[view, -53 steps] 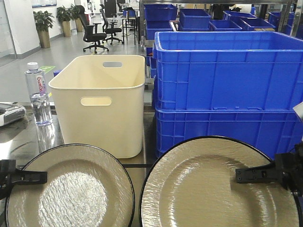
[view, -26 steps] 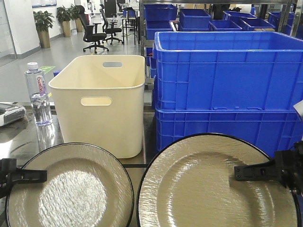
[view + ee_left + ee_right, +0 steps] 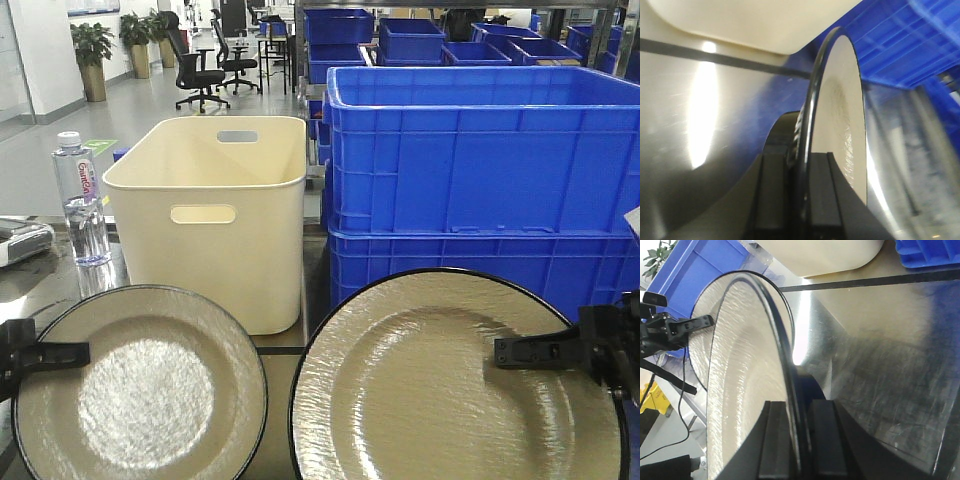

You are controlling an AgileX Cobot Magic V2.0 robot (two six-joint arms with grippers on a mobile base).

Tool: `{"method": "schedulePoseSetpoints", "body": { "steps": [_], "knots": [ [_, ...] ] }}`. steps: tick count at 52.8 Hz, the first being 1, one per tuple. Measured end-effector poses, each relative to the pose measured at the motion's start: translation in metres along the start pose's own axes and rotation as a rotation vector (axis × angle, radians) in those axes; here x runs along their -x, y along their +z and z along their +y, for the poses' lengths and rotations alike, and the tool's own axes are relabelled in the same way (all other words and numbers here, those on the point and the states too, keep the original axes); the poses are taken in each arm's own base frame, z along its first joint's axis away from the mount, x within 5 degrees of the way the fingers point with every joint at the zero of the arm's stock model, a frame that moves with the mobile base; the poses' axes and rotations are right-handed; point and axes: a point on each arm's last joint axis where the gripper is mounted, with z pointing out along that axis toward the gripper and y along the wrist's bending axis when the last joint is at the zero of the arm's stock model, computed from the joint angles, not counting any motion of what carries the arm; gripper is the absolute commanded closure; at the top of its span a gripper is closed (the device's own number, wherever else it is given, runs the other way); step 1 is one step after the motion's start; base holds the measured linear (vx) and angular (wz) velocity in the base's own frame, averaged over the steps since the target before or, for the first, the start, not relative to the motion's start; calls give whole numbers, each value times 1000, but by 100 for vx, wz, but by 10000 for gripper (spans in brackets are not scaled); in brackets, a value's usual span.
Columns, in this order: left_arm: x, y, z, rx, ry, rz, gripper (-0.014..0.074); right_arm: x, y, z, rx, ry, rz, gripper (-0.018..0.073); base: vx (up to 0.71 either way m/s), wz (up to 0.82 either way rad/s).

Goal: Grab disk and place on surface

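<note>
**Two plates held by their rims over the worktop**

The left gripper [image 3: 70, 352] pinches the left plate [image 3: 140, 395] at its rim. The right gripper [image 3: 515, 350] pinches the right plate [image 3: 430, 390] likewise, both above the worktop's [image 3: 40, 290] near edge. Stiff, glossy, likely breakable: rims suit gripping.

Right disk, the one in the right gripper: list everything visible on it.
The right disk is a round shallow plate, beige-gold and glossy, with a rippled face, sunken centre and thin black rim. It stands on edge, face toward the front camera, its lower part cut off by the frame. The right gripper is shut on its right rim, one finger on each face. It hangs over the mirror-like tabletop, before the blue crates, apart from the left disk. Contact with the tabletop cannot be seen.
</note>
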Motion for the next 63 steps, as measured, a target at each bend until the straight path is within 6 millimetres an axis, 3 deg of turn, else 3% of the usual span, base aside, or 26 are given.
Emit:
{"method": "schedulePoseSetpoints", "body": {
  "steps": [10,17,24,31,50,63],
  "knots": [
    [-10,32,-12,-135,-77,62,601,2,0,-1,-14,3,-25,568,0,0],
    [-23,55,-20,-151,-14,132,592,4,0,0,0,15,-48,568,0,0],
    [-31,65,-25,-114,63,154,541,6,0,1,10,22,-62,568,0,0],
    [-36,69,-25,-80,119,189,451,6,0,1,10,22,-62,568,0,0],
    [-37,70,-14,47,270,206,74,8,0,3,39,41,-89,568,0,0],
    [-24,65,-1,257,427,116,33,8,0,3,38,41,-90,568,0,0]
  ]
}}
